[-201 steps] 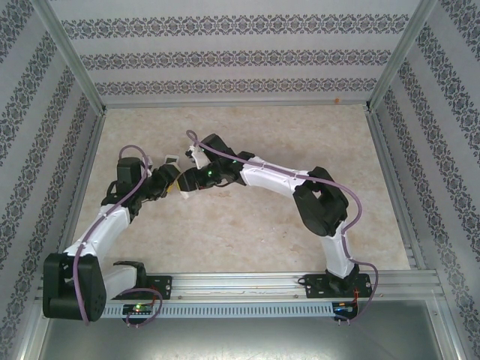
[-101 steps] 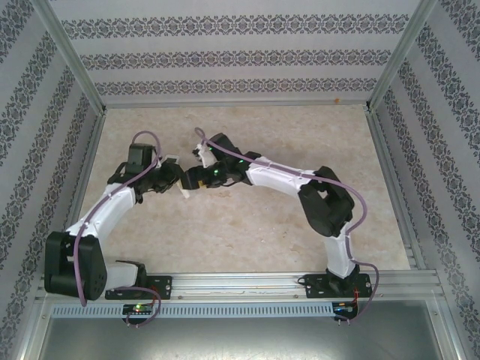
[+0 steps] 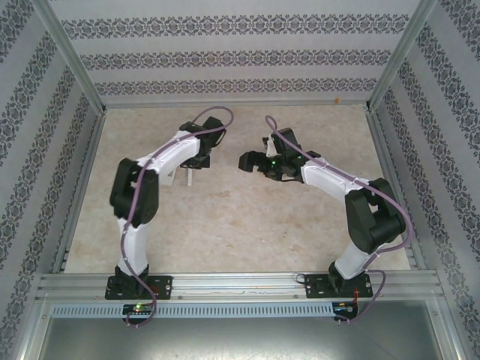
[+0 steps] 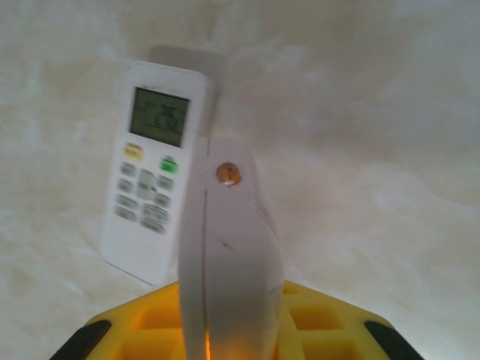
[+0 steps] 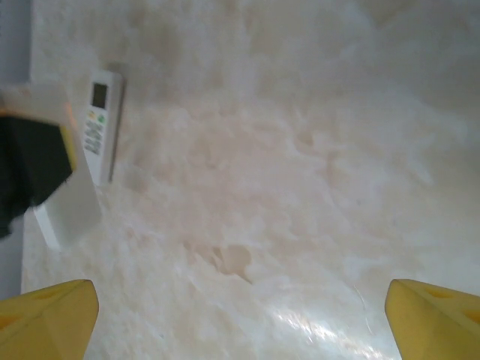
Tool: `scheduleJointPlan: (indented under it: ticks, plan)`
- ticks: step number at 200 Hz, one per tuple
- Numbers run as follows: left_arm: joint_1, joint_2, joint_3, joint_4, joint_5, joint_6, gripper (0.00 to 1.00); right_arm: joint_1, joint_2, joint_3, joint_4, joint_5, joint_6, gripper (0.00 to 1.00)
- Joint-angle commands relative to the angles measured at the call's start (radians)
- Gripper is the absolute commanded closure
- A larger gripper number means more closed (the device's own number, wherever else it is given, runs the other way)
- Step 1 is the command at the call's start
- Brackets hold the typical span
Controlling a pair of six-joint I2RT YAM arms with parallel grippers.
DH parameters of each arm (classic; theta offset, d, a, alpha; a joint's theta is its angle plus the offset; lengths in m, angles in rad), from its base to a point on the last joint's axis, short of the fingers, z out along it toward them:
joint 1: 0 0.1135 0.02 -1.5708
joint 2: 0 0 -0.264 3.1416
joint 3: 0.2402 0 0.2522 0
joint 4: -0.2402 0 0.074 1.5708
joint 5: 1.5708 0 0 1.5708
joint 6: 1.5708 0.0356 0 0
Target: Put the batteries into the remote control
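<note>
Left gripper (image 4: pixel 232 334) is clamped on a white remote (image 4: pixel 229 247), which sits end-on to the wrist cam with yellow pads (image 4: pixel 150 330) on either side of it. Its signal lens shows as a small round reddish-brown spot near the far end of that remote.

A 2nd remote (image 4: pixel 154 202) lies flat on the beige marbled table (image 4: pixel 360 150), display and buttons up. It is just beside the clamped one, on its left in the wrist view. Can't tell if they touch.

Right gripper (image 3: pixel 249 160) has its jaws wide apart. Its yellow fingertips (image 5: pixel 49 315) sit in the 2 bottom corners of its wrist view, with bare table between them.

Top view: the 2 grippers face each other mid-table with a clear gap between them.
</note>
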Motion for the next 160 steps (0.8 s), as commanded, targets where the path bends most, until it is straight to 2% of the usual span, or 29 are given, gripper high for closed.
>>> scheduleJointPlan:
  ticks: [1,33,80,118,139,160]
  plan:
    - [-0.019,0.096,0.085,-0.218,-0.257,0.025,0.97,0.003,-0.054,-0.005,-0.015,0.014,-0.032,0.02]
    - [-0.03,0.205,0.165,-0.228,-0.313,0.019,0.96,-0.016,-0.041,0.0,-0.009,-0.017,-0.036,0.02]
    - [-0.048,0.318,0.255,-0.164,-0.263,0.064,0.73,-0.034,-0.021,-0.007,0.009,-0.067,-0.022,0.02]
    - [-0.059,0.45,0.411,-0.242,-0.318,0.08,0.68,-0.049,-0.043,-0.021,-0.002,-0.08,-0.028,0.02]
    - [-0.066,0.459,0.429,-0.247,-0.319,0.086,0.63,-0.082,-0.067,-0.037,0.001,-0.101,-0.022,0.02]
    - [-0.076,0.403,0.411,-0.224,-0.288,0.084,0.54,-0.138,-0.113,-0.06,-0.006,-0.093,-0.028,0.02]
